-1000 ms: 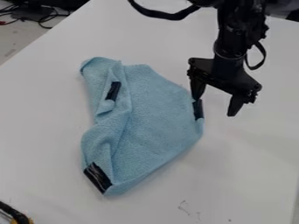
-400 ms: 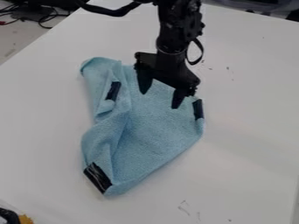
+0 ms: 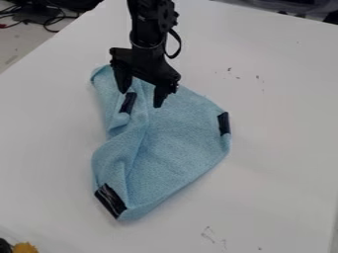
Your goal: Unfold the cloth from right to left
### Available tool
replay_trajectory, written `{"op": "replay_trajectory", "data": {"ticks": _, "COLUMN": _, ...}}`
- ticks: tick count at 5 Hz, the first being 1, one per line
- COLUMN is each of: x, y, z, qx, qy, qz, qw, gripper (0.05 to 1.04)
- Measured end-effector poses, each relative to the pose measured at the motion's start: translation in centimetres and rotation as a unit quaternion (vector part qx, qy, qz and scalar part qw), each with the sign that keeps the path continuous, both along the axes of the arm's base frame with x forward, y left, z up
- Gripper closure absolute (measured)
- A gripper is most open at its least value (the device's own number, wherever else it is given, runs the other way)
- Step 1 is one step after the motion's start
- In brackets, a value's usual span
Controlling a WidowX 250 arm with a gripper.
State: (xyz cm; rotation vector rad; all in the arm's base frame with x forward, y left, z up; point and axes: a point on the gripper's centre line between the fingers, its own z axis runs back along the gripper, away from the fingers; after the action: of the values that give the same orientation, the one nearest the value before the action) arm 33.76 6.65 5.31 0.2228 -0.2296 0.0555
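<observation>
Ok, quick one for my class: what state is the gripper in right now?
Gripper: open, its two fingers apart with nothing held between them, over the blue cloth.

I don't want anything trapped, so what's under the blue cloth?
The blue cloth lies on the white table, which shows around its edges. What is directly beneath the cloth, or tucked inside its folds, is covered, so I can't tell whether anything is there.
</observation>
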Motion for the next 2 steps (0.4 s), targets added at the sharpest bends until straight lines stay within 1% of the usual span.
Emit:
{"op": "replay_trajectory", "data": {"ticks": 1, "x": -0.29, "y": 1.81, "z": -0.2, "qx": 0.0, "qy": -0.008, "qz": 0.017, "qw": 0.9998, "gripper": 0.083}}
{"op": "replay_trajectory", "data": {"ticks": 2, "x": -0.26, "y": 2.29, "z": -0.69, "qx": -0.002, "qy": -0.006, "qz": 0.013, "qw": 0.9999, "gripper": 0.083}}
